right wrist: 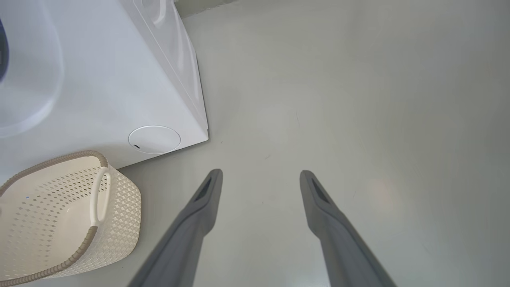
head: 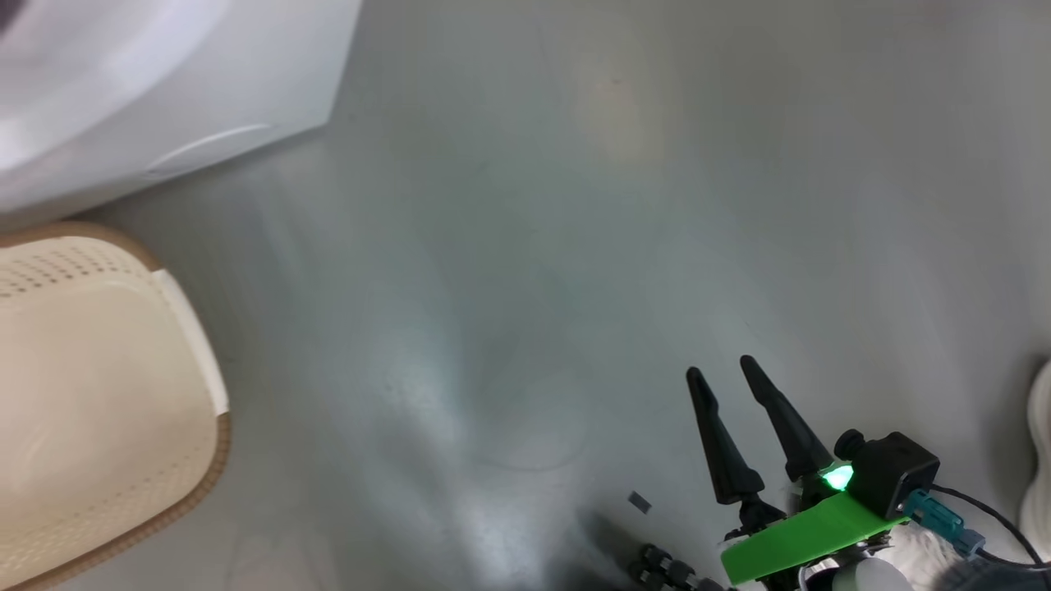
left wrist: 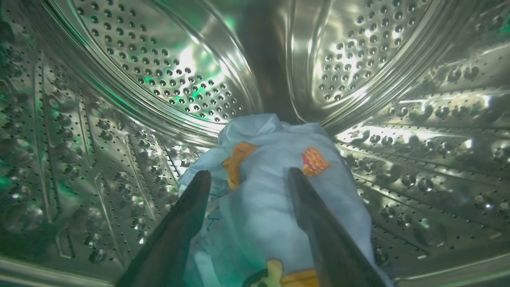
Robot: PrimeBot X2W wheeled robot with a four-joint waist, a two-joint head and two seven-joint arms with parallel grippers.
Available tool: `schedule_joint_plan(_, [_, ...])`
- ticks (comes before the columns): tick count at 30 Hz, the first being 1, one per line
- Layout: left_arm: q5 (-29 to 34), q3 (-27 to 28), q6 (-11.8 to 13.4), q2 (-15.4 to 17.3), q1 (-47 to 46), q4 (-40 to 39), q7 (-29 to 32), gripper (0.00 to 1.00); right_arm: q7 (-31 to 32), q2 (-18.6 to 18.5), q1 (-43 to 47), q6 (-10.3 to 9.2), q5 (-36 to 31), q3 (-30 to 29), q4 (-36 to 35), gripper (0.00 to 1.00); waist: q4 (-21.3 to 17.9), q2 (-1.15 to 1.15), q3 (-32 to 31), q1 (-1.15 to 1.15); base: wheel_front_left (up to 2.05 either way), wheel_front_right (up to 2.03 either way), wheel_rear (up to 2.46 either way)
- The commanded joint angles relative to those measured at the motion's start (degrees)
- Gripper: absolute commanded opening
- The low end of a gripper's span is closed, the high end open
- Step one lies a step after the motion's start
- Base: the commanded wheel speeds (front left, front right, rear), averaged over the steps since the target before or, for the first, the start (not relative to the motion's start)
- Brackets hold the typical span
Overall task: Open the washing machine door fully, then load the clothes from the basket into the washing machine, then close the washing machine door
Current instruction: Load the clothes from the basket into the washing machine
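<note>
dark fingers (left wrist: 175, 231) of the left hand (left wrist: 248, 172) are seen nearest in the left wrist view, spread wide with nothing pinched between them. the hand is held inside the steel perforated drum (left wrist: 159, 71) of the washing machine (head: 205, 82). a light blue garment (left wrist: 259, 207) with orange prints is laid on the drum's lower wall, just beyond and beneath the fingers, and its far end is bunched up against the rim of the drum's back wall. whether the fingers are touching the cloth cannot be told.

the right hand (head: 721, 367) is seen at the lower right of the head view. its fingers (right wrist: 187, 223) are likewise spread, with nothing between them and bare grey floor (right wrist: 358, 99) below. a green bracket (head: 813, 533) is fixed at its wrist.

the basket (head: 215, 468), cream-white with a brown woven-look rim, is stood on the floor just beside the machine's lower front corner. a small round white cap (right wrist: 154, 139) is set low on the machine's front, close above the basket's handle (right wrist: 99, 195).
</note>
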Motion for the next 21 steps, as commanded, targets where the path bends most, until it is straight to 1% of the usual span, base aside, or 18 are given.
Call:
schedule_joint_plan(1, [-0.61, 0.46, 0.81, 1.02, 0.47, -0.69, -0.95, 1.00, -0.27, -0.91, 0.80, 0.57, -0.34, 0.54, -0.78, 1.00, 2.14, 0.00, -1.98, 0.00, 0.00, 0.00, 0.00])
schedule_joint_plan(10, [-4.81, 2.87, 3.19, -5.26, 5.46, 1.47, -4.50, 1.00, -0.27, -0.98, 0.18, 0.57, -2.30, -1.02, -0.28, 1.00, 6.80, 0.00, -7.51, 0.00, 0.00, 0.00, 0.00])
schedule_joint_plan(11, [-4.69, 2.54, 3.23, -5.92, 6.40, 1.62, -4.68, 1.00, -0.27, -1.00, 0.15, 0.57, -2.35, -1.17, -0.23, 1.00, 7.37, 0.00, -8.31, 0.00, 0.00, 0.00, 0.00])
schedule_joint_plan(12, [-4.69, 2.54, 3.23, -5.92, 6.40, 1.62, -4.68, 1.00, -0.27, -1.00, 0.15, 0.57, -2.35, -1.17, -0.23, 1.00, 7.37, 0.00, -8.31, 0.00, 0.00, 0.00, 0.00])
schedule_joint_plan(14, [-5.64, 3.12, 3.39, -7.40, 8.30, 1.29, -4.99, 1.00, -0.27, -1.22, 0.17, 0.57, -2.69, -1.22, -0.09, 1.00, 8.52, 0.00, -10.10, 0.00, 0.00, 0.00, 0.00])
schedule_joint_plan(17, [-6.60, 3.32, 2.55, -9.96, 11.49, 0.11, -5.17, 1.00, -0.27, -1.40, 0.33, 0.57, -2.95, -1.73, 0.02, 1.00, 10.45, 0.00, -12.71, 0.00, 0.00, 0.00, 0.00])
schedule_joint_plan(21, [-7.01, 2.87, 1.03, -13.53, 17.17, -3.53, -5.21, 1.00, -0.27, -1.91, 0.82, 0.57, -3.48, -1.93, 0.32, 1.00, 13.14, 0.00, -16.31, 0.00, 0.00, 0.00, 0.00])
